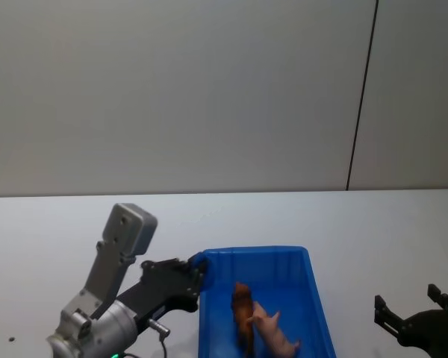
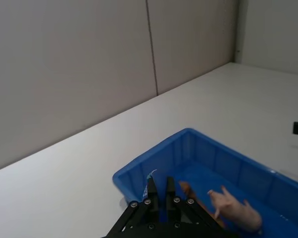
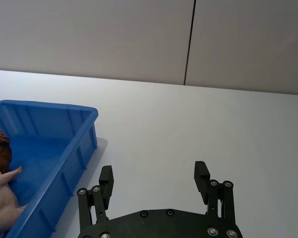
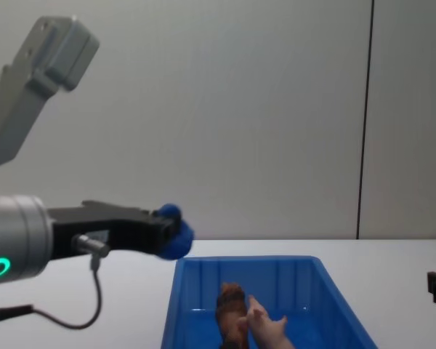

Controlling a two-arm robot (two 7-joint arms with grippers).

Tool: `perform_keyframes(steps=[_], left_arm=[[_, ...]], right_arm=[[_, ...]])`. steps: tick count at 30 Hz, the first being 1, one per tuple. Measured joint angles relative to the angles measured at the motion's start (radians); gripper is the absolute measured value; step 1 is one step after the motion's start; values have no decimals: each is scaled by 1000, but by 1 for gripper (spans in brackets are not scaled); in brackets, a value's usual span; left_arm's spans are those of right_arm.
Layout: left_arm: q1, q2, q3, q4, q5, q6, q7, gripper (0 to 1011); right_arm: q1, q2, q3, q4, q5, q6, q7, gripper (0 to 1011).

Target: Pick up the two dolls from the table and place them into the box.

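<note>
Both dolls lie inside the box [image 1: 313, 298] in the head view, the reddish-brown doll [image 1: 243, 306] touching the pink pig [image 1: 275, 334]; the left gripper [image 1: 196, 277] sits at the box's far left corner, the right gripper [image 1: 414, 313] over bare table [image 1: 373, 224] beyond the box's right edge. Left wrist view shows its fingers [image 2: 152, 187] clenched on a small blue ball [image 2: 150, 174]. Right wrist view shows its fingers [image 3: 201, 171] spread, released. Chest view shows the ball above the rim.
</note>
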Motion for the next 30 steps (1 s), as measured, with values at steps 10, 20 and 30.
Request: perform_keyframes(steps=[10, 20, 30], left_arm=[[-68, -57, 23, 59, 51, -32, -99, 61], [-145, -121, 50, 151, 155, -45, -145, 205], [-198, -163, 69, 224, 236, -58, -161, 521]], right_arm=[[0, 0, 0, 0, 0, 0, 0, 1001], [0, 0, 0, 0, 0, 0, 0, 1001], [0, 0, 0, 0, 0, 0, 0, 1001]])
